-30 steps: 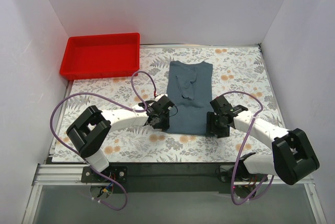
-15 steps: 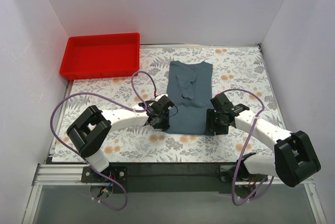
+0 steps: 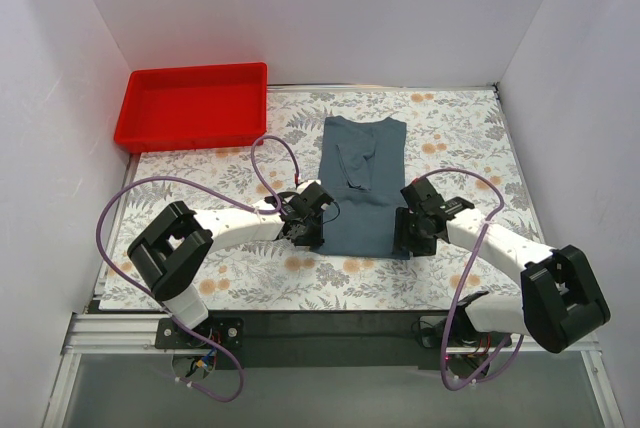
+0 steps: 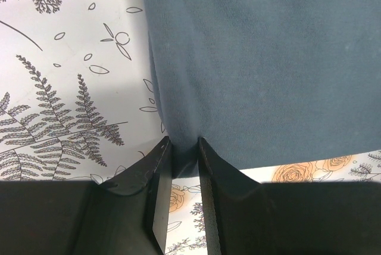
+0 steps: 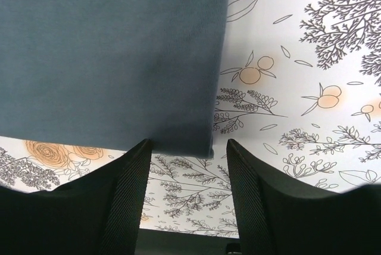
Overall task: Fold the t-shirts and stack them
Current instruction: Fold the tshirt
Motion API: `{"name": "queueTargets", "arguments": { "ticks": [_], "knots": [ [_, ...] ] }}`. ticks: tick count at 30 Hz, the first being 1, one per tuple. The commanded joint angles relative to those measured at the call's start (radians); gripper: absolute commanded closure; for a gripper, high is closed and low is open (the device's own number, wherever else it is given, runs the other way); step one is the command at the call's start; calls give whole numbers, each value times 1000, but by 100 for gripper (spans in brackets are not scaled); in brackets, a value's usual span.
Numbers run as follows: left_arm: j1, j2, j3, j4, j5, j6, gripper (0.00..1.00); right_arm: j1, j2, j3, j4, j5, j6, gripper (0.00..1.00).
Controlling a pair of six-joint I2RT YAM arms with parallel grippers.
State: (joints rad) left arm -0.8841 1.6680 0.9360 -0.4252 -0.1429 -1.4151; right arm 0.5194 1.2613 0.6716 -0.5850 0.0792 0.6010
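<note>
Top view with both wrist views. The slate blue-grey t-shirt (image 3: 362,183) lies flat on the floral desk (image 3: 460,138) as a long, narrow rectangle, folded lengthwise, its collar end toward 12 o'clock and its hem toward 6 o'clock. From the middle of the shirt, the left gripper (image 3: 306,231) sits at about 7 o'clock on the near left corner, and the right gripper (image 3: 412,233) sits at about 5 o'clock at the near right corner. In the left wrist view, the left gripper's fingers (image 4: 158,171) stand narrow, with a bunched ridge of the shirt's side edge pinched between them, just above the hem. In the right wrist view, the right gripper's fingers (image 5: 128,189) stand well apart, the shirt's corner lying in the gap between them; whether either finger touches the cloth cannot be told. A red tray (image 3: 185,136) stands at about 10 o'clock, well apart from the shirt. Compared with one second earlier, the right gripper has edged slightly toward the shirt's side; the shirt, left gripper and tray lie as before.
</note>
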Motion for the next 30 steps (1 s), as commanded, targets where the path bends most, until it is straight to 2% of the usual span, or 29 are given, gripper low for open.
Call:
{"name": "queueTargets", "arguments": {
  "ticks": [1, 9, 19, 22, 23, 26, 27, 30],
  "knots": [
    [-9, 61, -40, -70, 25, 10, 76, 4, 3, -24, 20, 22, 8, 49],
    [-9, 75, -46, -69, 37, 7, 76, 13, 41, -106, 60, 21, 8, 53],
    [-9, 95, -57, -69, 57, 4, 78, 54, 108, -101, 71, 22, 8, 62],
    [-9, 110, -52, -72, 69, 7, 83, 60, 130, -99, 76, 21, 0, 69],
    [-9, 110, -51, -75, 74, 7, 85, 60, 130, -96, 76, 14, -4, 76],
    [-9, 96, -51, -92, 83, 7, 94, 60, 110, -69, 47, 14, -18, 87],
    [-9, 87, -51, -109, 85, 7, 100, 59, 104, -60, 34, 14, -29, 90],
    [-9, 50, -52, -173, 117, 21, 100, 60, 84, -18, -39, -8, -55, 99]
  ]
}}
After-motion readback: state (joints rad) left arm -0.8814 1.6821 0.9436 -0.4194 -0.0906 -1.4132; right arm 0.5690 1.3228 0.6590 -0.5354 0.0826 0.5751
